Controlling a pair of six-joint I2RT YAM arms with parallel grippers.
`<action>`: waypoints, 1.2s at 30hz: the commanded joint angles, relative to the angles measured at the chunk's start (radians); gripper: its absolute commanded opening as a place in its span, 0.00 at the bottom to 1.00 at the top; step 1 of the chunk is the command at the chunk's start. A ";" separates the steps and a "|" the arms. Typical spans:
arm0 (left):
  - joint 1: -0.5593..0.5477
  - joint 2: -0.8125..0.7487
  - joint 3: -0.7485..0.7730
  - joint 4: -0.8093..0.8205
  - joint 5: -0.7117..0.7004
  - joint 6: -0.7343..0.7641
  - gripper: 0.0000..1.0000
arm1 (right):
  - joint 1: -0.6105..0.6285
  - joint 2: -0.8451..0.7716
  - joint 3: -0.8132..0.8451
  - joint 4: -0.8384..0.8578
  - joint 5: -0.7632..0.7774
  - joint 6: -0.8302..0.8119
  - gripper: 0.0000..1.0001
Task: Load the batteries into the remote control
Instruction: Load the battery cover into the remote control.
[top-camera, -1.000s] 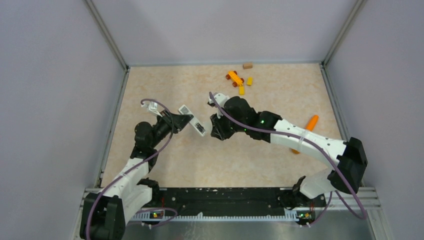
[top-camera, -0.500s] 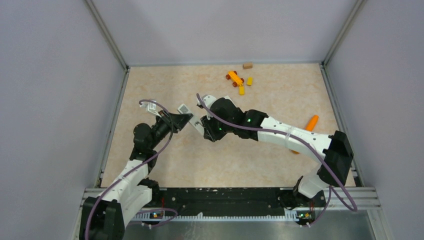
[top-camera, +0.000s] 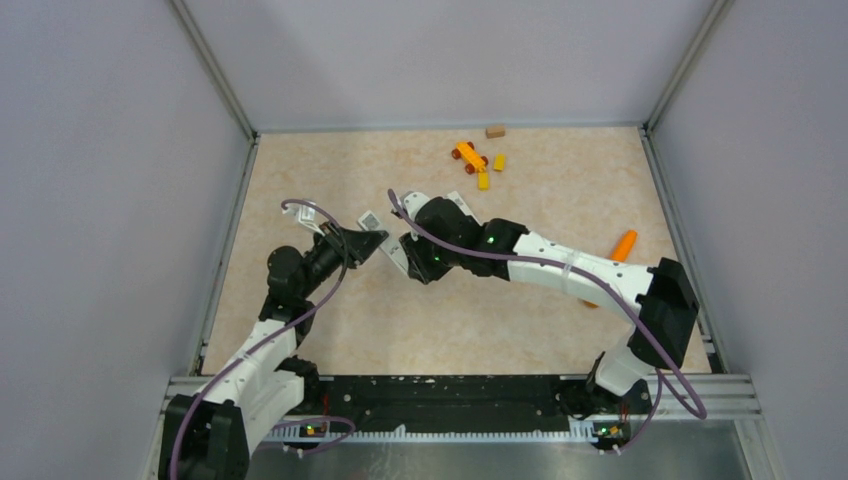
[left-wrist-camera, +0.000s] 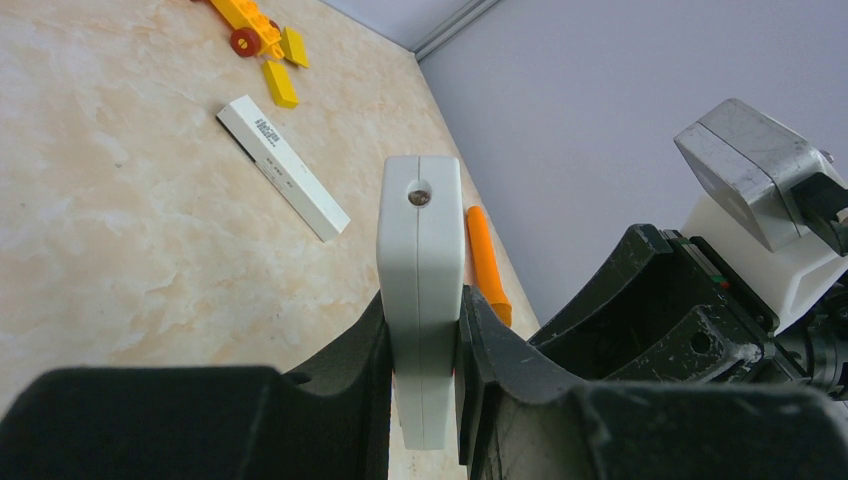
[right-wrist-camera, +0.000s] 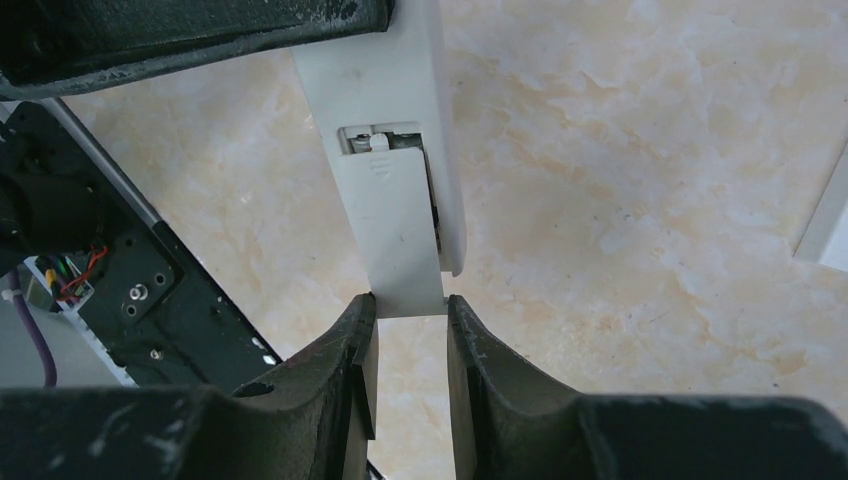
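Observation:
My left gripper (top-camera: 372, 240) is shut on the white remote control (top-camera: 393, 251) and holds it above the table. In the left wrist view the remote (left-wrist-camera: 420, 250) stands end-on between the fingers, with a small round mark near its tip. My right gripper (right-wrist-camera: 408, 305) is shut on the lower end of the thin white back cover (right-wrist-camera: 392, 235). The cover lies along the remote's back (right-wrist-camera: 385, 75), just below the open top of the battery slot. The batteries are hidden. In the top view the right gripper (top-camera: 412, 266) meets the remote's near end.
A second white bar with small print (left-wrist-camera: 283, 167) lies on the table; its corner shows in the right wrist view (right-wrist-camera: 826, 230). An orange carrot (top-camera: 622, 245) lies right. Yellow toy pieces (top-camera: 470, 157) and a wooden block (top-camera: 495, 130) lie at the back.
My right arm has moved left until its gripper reached the remote's near end. The left arm, holding the remote, has barely moved.

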 joint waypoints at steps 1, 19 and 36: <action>-0.004 0.003 0.041 0.037 0.021 0.020 0.00 | 0.011 0.006 0.059 0.022 0.025 -0.004 0.21; -0.004 0.023 0.057 0.032 0.056 -0.014 0.00 | 0.012 0.030 0.064 0.038 0.018 -0.001 0.21; -0.004 0.018 0.066 0.027 0.122 -0.149 0.00 | 0.012 0.082 0.129 0.002 -0.004 0.054 0.27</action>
